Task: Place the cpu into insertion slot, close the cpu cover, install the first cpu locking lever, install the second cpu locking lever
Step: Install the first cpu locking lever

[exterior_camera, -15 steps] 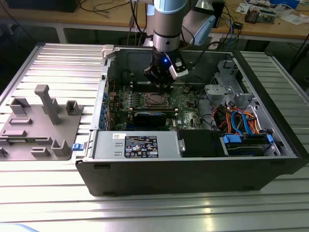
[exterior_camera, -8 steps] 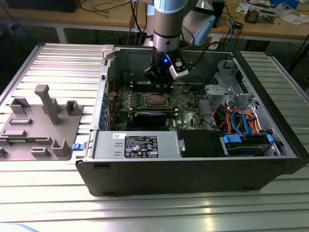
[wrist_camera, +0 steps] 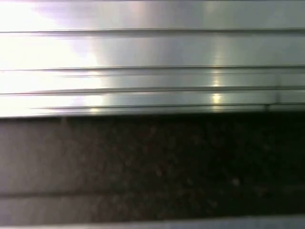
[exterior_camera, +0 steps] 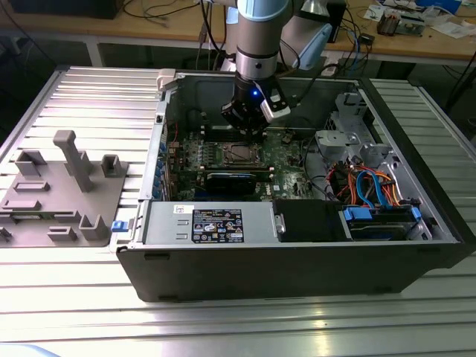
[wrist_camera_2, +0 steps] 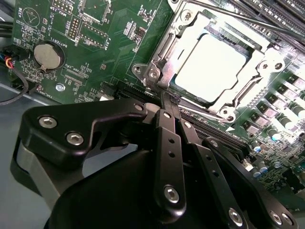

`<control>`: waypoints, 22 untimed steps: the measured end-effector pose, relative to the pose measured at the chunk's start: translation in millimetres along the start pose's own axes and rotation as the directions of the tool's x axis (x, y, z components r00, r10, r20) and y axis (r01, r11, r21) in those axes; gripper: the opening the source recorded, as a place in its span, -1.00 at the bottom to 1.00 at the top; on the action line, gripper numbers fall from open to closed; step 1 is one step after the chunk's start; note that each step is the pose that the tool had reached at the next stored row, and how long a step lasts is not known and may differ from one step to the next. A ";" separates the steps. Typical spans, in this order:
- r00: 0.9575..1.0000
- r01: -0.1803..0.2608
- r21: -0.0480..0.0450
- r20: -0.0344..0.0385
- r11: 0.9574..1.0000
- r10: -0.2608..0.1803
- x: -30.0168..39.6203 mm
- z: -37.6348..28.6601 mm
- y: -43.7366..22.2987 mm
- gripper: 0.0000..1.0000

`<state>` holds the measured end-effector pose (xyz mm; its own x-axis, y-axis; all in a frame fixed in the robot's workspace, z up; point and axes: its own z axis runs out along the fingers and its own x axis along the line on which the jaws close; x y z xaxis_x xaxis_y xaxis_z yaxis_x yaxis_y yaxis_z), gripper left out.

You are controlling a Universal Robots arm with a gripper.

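The cpu (wrist_camera_2: 212, 64), light, rigid and fragile, best held by its edges, lies in the insertion slot (wrist_camera_2: 193, 97) framed by the cpu cover (wrist_camera_2: 162, 57); the gripper (wrist_camera_2: 164, 98) fingers are closed together beside its corner.

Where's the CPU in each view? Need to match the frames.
Exterior view: the small flat square silver-grey chip lies near the picture's centre, close by the tip of the black end effector.
Second wrist view: the chip is the bright square just past the end effector.
First wrist view: faces a ribbed silver metal surface.
Shared landmark: the thin silvery metal frame plate around the chip.
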<state>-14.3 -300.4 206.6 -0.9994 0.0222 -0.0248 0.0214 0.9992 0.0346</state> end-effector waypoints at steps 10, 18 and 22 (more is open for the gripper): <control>1.000 0.000 0.016 0.000 1.000 0.000 -1.4 4.0 -0.1 -0.79; 1.000 -0.001 -0.005 0.000 1.000 0.001 -1.4 4.2 -0.1 -0.79; 1.000 -0.001 -0.005 0.000 1.000 0.001 -1.7 -6.0 0.2 -0.79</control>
<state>-12.7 -300.4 212.7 -0.9994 0.0230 -0.0245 0.0220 0.9990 0.0400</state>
